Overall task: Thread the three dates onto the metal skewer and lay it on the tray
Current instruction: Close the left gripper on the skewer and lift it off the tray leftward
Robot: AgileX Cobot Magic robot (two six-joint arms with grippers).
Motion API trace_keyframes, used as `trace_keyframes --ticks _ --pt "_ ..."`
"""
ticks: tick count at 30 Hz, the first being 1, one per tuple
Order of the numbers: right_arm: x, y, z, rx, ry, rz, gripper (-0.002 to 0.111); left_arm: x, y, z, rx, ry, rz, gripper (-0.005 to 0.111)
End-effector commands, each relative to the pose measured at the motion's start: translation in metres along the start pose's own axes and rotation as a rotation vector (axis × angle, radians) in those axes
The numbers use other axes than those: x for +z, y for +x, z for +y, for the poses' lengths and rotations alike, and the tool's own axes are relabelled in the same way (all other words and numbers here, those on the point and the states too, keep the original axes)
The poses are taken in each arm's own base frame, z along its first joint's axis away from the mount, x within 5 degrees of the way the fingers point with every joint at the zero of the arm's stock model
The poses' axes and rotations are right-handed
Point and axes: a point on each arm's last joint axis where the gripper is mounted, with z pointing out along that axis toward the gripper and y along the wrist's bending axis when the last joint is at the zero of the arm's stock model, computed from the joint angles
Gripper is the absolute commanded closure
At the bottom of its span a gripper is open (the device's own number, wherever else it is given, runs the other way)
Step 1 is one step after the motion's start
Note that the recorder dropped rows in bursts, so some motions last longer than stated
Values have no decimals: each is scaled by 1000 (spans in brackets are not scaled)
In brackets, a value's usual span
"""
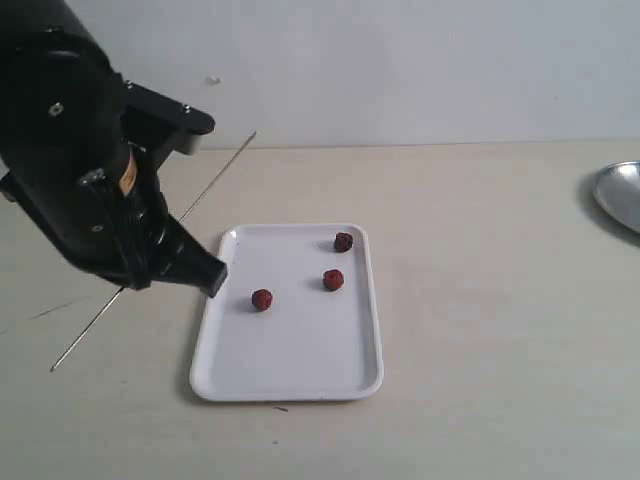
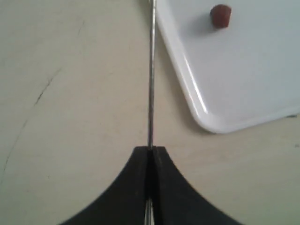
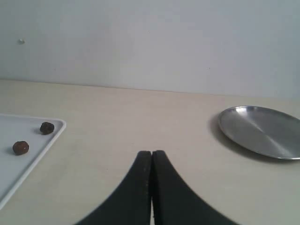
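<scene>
Grey metal skewer [image 2: 151, 70] pinched in closed left gripper [image 2: 150, 151]; right gripper [image 3: 152, 154] closed, empty. Thin rod, apparently held mid-length, may pivot, missing dates [image 1: 333, 280] on tray [image 1: 290, 350].

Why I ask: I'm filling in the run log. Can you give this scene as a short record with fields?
Left tool: shut on the metal skewer
Right tool: shut, holding nothing
Skewer state: bare, beside the tray, not on it
Dates: three, loose on the tray, apart from each other
Round metal dish: off to the right, empty
Task state: no date threaded yet
</scene>
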Motion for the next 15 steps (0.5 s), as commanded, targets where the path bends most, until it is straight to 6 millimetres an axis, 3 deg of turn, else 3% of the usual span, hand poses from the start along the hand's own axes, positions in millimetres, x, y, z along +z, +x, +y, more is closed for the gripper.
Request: trace_keyframes --ticks 1,9,15 --pt "0 0 0 1 -2 -11 108 8 23 6 26 -35 71 107" --pt "0 0 0 1 -2 -11 108 24 41 13 4 -79 143 107" --pt "0 0 0 1 -2 -11 108 48 51 7 -60 -3 54 107"
